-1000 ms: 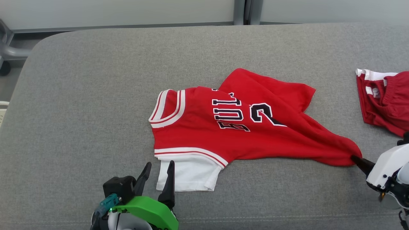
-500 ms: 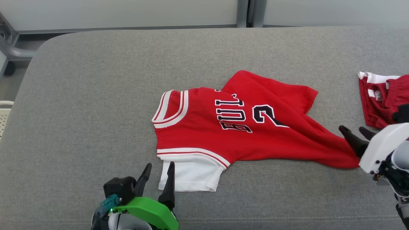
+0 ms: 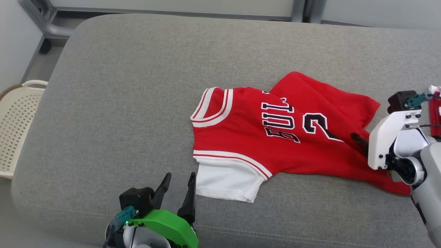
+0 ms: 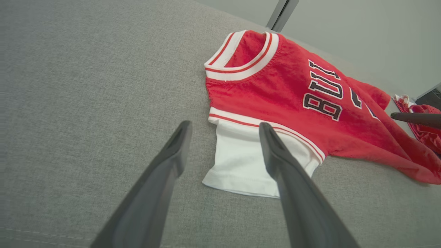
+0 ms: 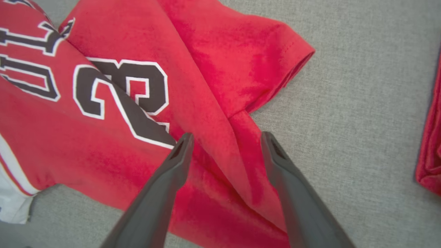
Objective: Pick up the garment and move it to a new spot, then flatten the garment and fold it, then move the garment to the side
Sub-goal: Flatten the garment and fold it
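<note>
**Item:** garment [image 3: 275, 137], a red jersey with white trim and one white sleeve [image 3: 225, 181].
**Location:** spread on the grey cushion [image 3: 120, 86], creased, one part lapped over itself.
**Handling (judged):** light, limp knit. It drapes, bunches and drags on the weave beneath, and is not fragile.
**Best holds:** hem corners and shoulder edges, where the layers are thin, not the bulky ridge.
**Left gripper** [image 3: 180, 175]: just short of the garment's white sleeve, fingers spread wide, empty.
**Right gripper** [image 5: 226, 136]: over the garment's lower half, fingers wide apart astride a raised crease, gripping nothing.
**Second red cloth** [image 5: 430, 155]: beyond the garment's hem, apart.
</note>
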Controlling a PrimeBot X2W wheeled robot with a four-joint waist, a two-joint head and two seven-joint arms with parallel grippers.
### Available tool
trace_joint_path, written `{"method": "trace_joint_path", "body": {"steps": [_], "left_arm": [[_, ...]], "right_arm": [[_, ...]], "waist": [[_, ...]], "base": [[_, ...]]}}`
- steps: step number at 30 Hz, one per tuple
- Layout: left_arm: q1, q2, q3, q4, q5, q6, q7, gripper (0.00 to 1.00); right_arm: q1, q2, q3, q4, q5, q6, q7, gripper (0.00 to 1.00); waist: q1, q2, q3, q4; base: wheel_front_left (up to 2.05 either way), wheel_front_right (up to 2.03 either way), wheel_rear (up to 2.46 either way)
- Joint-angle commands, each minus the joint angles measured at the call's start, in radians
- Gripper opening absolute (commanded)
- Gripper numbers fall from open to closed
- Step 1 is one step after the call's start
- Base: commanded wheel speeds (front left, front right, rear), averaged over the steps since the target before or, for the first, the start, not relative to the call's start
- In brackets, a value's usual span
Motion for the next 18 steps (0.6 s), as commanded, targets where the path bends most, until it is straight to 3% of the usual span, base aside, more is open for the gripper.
{"method": "trace_joint_path", "body": {"steps": [1,2,3,5,6,7,18], "left_arm": [[-0.018,-0.003,0.003,0.003,0.006,-0.007,-0.004,1.0],[-0.018,-0.004,0.003,0.004,0.006,-0.007,-0.005,1.0],[-0.019,-0.005,0.003,0.005,0.006,-0.007,-0.005,1.0],[-0.02,-0.006,0.004,0.008,0.008,-0.008,-0.007,1.0],[-0.021,-0.007,0.004,0.009,0.008,-0.008,-0.008,1.0],[-0.021,-0.008,0.005,0.01,0.009,-0.01,-0.008,1.0],[-0.026,-0.019,0.006,0.02,0.011,-0.016,-0.014,1.0]], "right_arm": [[-0.029,-0.005,0.014,0.044,-0.006,0.0,-0.001,1.0],[-0.041,-0.009,0.023,0.062,-0.01,0.0,-0.002,1.0],[-0.053,-0.011,0.029,0.08,-0.011,0.0,-0.006,0.5],[-0.074,-0.013,0.041,0.111,-0.006,0.0,-0.015,0.26],[-0.086,-0.013,0.046,0.124,-0.001,0.0,-0.023,0.09],[-0.096,-0.014,0.048,0.137,0.004,0.0,-0.029,0.0],[-0.215,-0.013,0.05,0.22,-0.001,0.0,-0.117,0.0]], "waist": [[0.0,0.0,0.025,0.047],[0.0,0.0,0.027,0.053],[0.0,0.0,0.029,0.059],[0.0,0.0,0.033,0.066],[0.0,0.0,0.035,0.068],[0.0,0.0,0.037,0.07],[0.0,0.0,0.059,0.079]], "base": [[0.0,0.0,0.0],[0.0,0.0,0.0],[0.0,0.0,0.0],[0.0,0.0,0.0],[0.0,0.0,0.0],[0.0,0.0,0.0],[0.0,0.0,0.0]]}}
